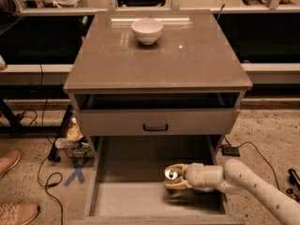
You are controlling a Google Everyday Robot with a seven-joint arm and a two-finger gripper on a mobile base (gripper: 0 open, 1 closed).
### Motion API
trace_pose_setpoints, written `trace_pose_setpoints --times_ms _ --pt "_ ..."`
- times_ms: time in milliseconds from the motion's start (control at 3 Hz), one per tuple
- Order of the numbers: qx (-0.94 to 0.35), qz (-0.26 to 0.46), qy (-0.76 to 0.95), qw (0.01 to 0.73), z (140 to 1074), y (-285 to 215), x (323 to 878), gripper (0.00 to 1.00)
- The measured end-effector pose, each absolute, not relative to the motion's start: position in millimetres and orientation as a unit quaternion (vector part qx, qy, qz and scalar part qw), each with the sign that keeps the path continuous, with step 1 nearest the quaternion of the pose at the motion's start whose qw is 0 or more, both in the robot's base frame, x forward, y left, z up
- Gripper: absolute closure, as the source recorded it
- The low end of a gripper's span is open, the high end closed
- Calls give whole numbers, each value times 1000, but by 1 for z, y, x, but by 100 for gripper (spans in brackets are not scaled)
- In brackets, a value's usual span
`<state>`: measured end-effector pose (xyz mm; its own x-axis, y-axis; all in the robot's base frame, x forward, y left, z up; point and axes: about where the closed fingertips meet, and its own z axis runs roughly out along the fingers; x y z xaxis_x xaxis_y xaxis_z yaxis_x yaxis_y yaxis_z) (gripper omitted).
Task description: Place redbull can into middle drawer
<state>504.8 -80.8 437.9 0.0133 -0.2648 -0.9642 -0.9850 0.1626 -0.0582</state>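
Observation:
The redbull can (171, 174), silver with a shiny pull-tab top, is upright inside the middle drawer (131, 198). The drawer is pulled fully open at the bottom of the cabinet and its pale floor is bare. My gripper (175, 177) reaches in from the right. It is opening around the can, low over the drawer floor, right of the middle. Whether the can's base touches the floor is hidden by the fingers.
A closed drawer front with a black handle (155, 127) sits just above the open drawer. A white bowl (147, 30) stands on the cabinet top (187, 60). Cables (49, 182), shoes (16, 212) and a blue X mark (76, 174) are on the floor to the left.

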Motion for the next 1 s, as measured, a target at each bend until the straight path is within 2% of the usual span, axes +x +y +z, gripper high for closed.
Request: trace_pose_setpoints --times_ms 667,1000 --pt "-524 385 592 475 433 -82 506 11" --pt "-526 388 590 474 441 -92 508 0"
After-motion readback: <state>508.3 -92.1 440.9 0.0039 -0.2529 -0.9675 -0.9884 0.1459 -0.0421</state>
